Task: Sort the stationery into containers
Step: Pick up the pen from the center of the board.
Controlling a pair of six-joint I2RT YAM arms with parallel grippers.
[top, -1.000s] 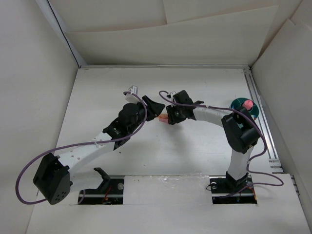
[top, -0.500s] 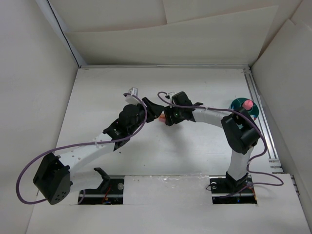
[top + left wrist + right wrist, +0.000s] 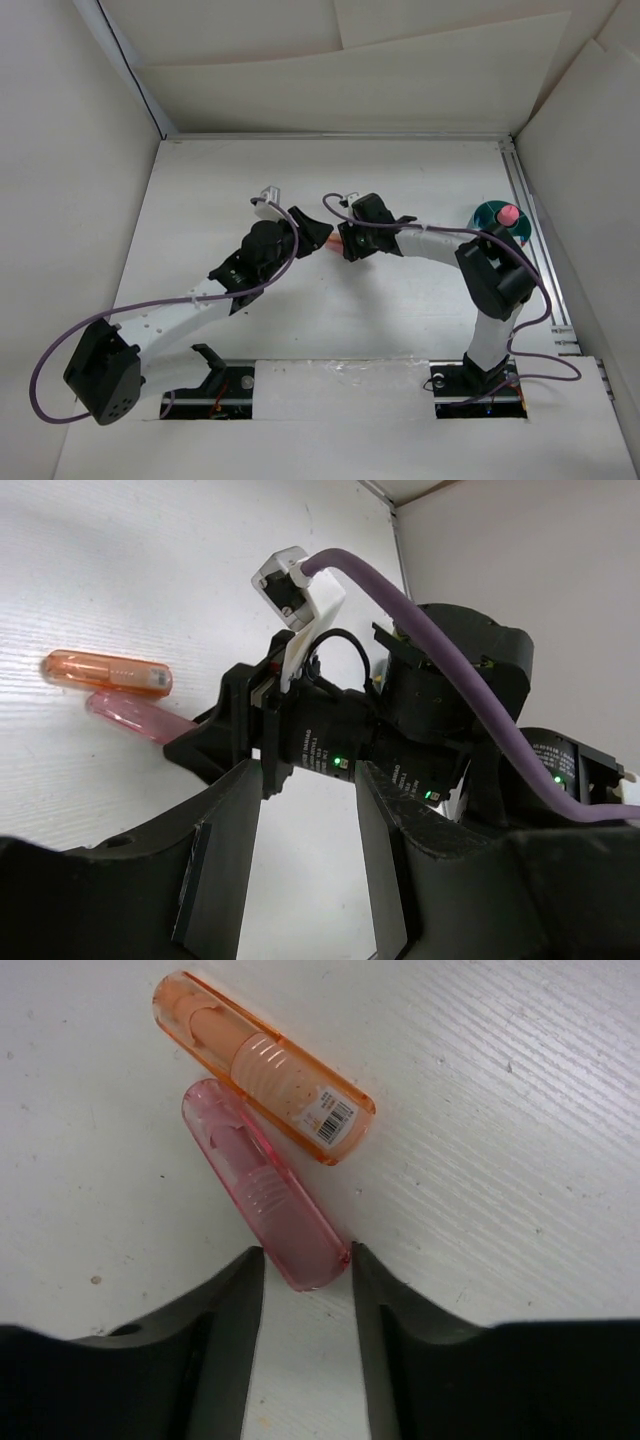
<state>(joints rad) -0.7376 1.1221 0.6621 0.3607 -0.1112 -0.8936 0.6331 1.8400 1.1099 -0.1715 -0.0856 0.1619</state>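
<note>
Pink piece (image 3: 265, 1195) beside orange piece (image 3: 262, 1065), its end between parted right fingers (image 3: 225, 1330); left fingers (image 3: 215, 880) apart, empty.

Right gripper (image 3: 341, 243) shifted slightly leftward over the last second and brought closer to the pink piece (image 3: 265, 1185). Left gripper (image 3: 317, 231) drawn a little back and to the left. Left arm's elbow settled a little toward the near edge.
</note>
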